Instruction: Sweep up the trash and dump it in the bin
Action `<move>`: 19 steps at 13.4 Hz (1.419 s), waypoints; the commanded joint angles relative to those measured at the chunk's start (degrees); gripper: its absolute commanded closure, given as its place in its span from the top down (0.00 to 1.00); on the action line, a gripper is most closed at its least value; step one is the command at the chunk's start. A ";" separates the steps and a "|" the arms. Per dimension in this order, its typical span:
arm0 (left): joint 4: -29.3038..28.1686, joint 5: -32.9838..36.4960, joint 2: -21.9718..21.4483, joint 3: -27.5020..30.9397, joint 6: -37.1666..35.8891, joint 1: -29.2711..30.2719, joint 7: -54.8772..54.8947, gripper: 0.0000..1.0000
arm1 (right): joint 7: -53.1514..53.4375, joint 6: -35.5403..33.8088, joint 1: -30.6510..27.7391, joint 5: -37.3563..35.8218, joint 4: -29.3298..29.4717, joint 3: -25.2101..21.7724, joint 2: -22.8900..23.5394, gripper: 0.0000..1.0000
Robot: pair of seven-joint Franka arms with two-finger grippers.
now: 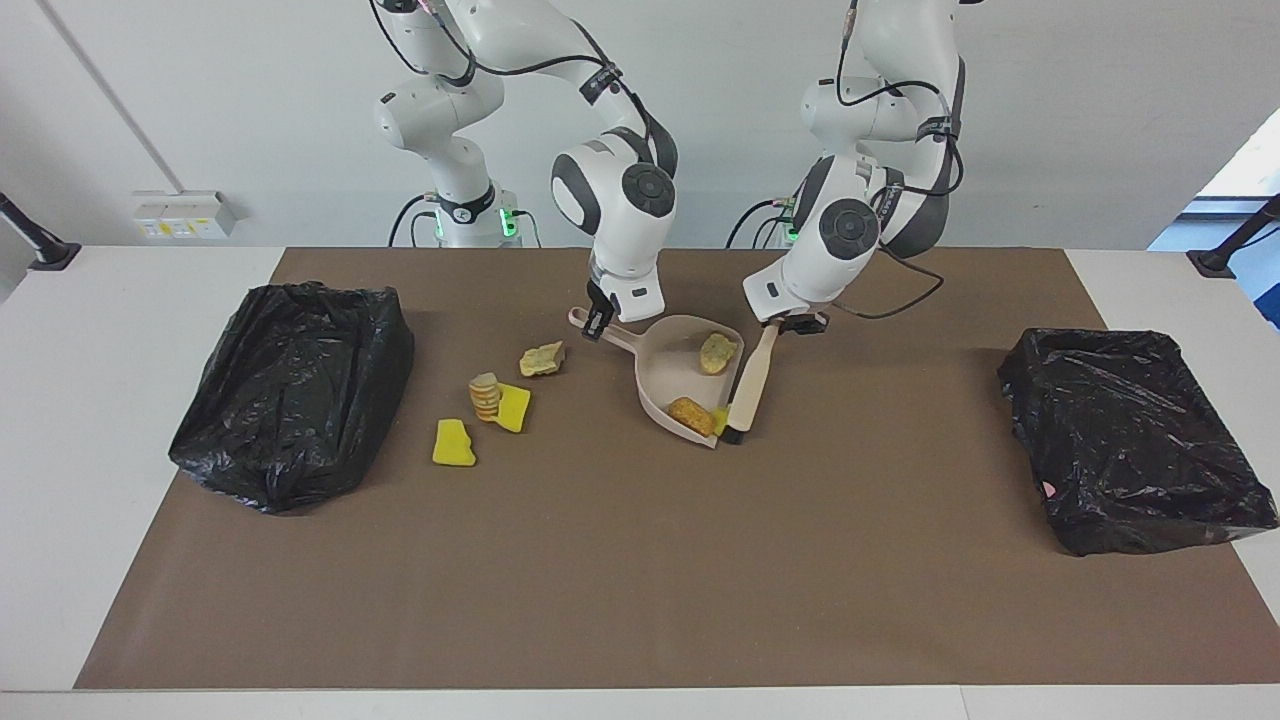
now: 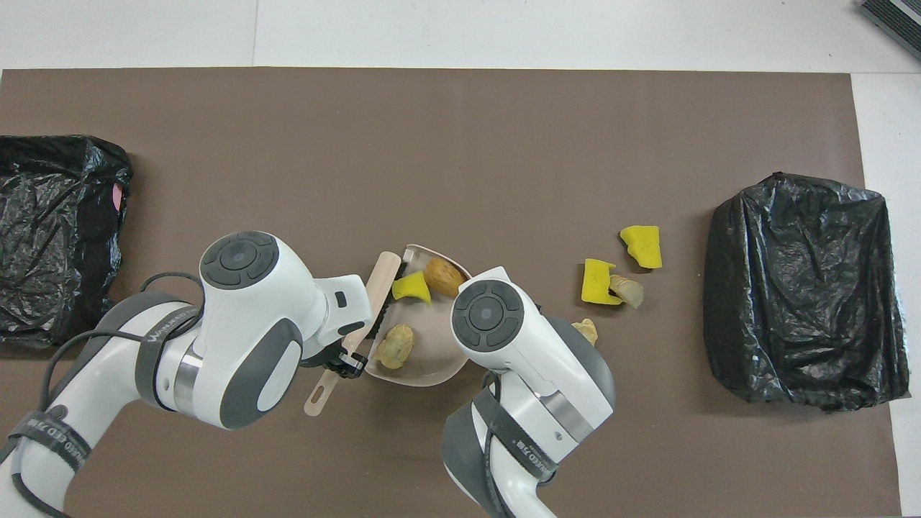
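fingers: left gripper (image 1: 796, 324) is closed on the brush (image 1: 748, 388) handle; right gripper (image 1: 598, 322) is closed on the dustpan (image 1: 672, 372) handle.
swept scrap: a yellow sponge chunk (image 2: 411, 286) is seen just inside the pan mouth, against the bristles.
brush axis: laid along the pan's open edge.
remaining trash: four scraps (image 1: 487, 404) lie on the mat toward the right arm's end, beside the pan's closed side.
judgement: the pan mouth would need turning.
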 commanded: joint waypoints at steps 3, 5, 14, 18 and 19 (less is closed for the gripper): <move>-1.89 -2.64 -3.74 -0.44 -2.10 -0.85 -0.32 0.00 | 0.36 -0.07 -0.26 -0.18 -0.54 0.10 -0.34 0.00; -1.72 -2.64 -3.83 -0.36 -2.72 -0.76 -0.32 0.00 | 0.36 -0.07 -0.26 -0.18 -0.54 0.02 -0.34 0.00; -1.81 -1.94 -11.39 0.26 -11.15 1.00 -14.00 0.00 | 0.27 -0.59 -2.28 0.00 0.34 0.02 -1.04 0.00; -3.21 -0.19 -13.14 -0.61 -10.11 -0.23 -22.45 0.00 | -0.87 -1.38 -4.47 0.09 0.43 0.02 -3.50 0.00; -3.91 0.09 -13.58 -1.23 -9.67 -0.58 -24.38 0.00 | -2.18 -2.43 -5.44 0.18 0.78 0.02 -4.11 0.00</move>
